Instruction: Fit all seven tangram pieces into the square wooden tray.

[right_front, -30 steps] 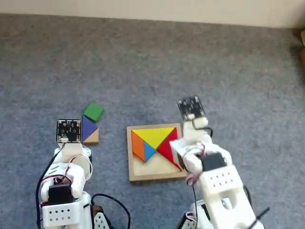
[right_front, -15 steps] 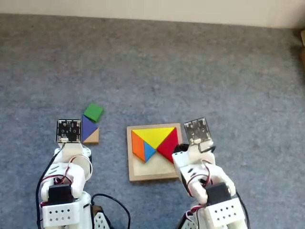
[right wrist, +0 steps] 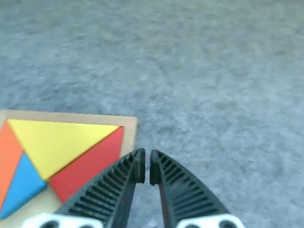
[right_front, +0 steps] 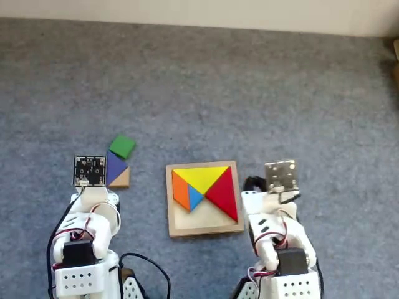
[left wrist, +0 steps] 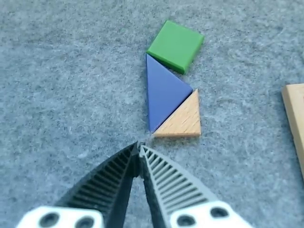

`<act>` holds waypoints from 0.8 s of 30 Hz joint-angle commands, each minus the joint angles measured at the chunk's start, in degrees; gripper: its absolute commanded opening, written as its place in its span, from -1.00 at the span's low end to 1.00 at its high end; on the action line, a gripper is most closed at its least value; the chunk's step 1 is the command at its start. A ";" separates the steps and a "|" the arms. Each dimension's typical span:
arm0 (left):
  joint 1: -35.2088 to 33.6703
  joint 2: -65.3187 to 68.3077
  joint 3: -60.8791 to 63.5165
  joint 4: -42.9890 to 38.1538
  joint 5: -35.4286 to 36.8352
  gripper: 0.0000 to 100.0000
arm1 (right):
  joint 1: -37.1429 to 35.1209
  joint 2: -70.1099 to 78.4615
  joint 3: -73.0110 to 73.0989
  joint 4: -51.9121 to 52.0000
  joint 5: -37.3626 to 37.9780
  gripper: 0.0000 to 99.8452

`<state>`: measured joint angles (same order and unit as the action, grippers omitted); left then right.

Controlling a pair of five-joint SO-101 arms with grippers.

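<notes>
On the grey carpet (right_front: 249, 93), the right gripper (right wrist: 146, 166) has been drawn back off the wooden tray (right_front: 206, 228), beside its right edge. The red triangle (right_front: 223, 193) is left seated, and three pieces remain outside. Both grippers' fingers are pressed nearly together and empty. The left gripper (left wrist: 139, 149) is held just short of the wooden triangle (left wrist: 183, 121).

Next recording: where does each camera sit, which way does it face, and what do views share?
High: fixed above the table, looking down on the left arm, right arm and tray.
Left wrist: on the left arm, facing past the left pincer at the green square and blue triangle.
Right wrist: on the right arm, facing past the right pincer at the tray's corner.
Shared: the tray shows in all three.
</notes>
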<state>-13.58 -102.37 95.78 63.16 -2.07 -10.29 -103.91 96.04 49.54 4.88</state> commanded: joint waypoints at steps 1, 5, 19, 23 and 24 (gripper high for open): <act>-0.48 -0.66 0.22 -1.14 -0.44 -0.99 | 4.44 -1.01 4.70 0.13 0.44 -0.92; -0.48 -0.66 0.22 -1.14 -0.44 -0.99 | 8.66 -0.92 6.37 3.56 0.44 -0.92; -0.48 -0.66 0.22 -1.14 -0.44 -0.99 | 12.44 -1.01 6.37 19.12 0.35 -0.99; -0.84 -0.66 -0.75 -0.70 -3.43 -0.99 | 15.43 -1.01 6.37 19.21 0.35 -0.99; -0.84 -0.66 -1.27 -0.70 -6.15 -0.99 | 15.87 -1.01 6.37 19.12 0.35 -0.99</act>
<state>-13.58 -102.37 95.78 63.16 -3.56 3.87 -103.91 96.04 68.53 4.88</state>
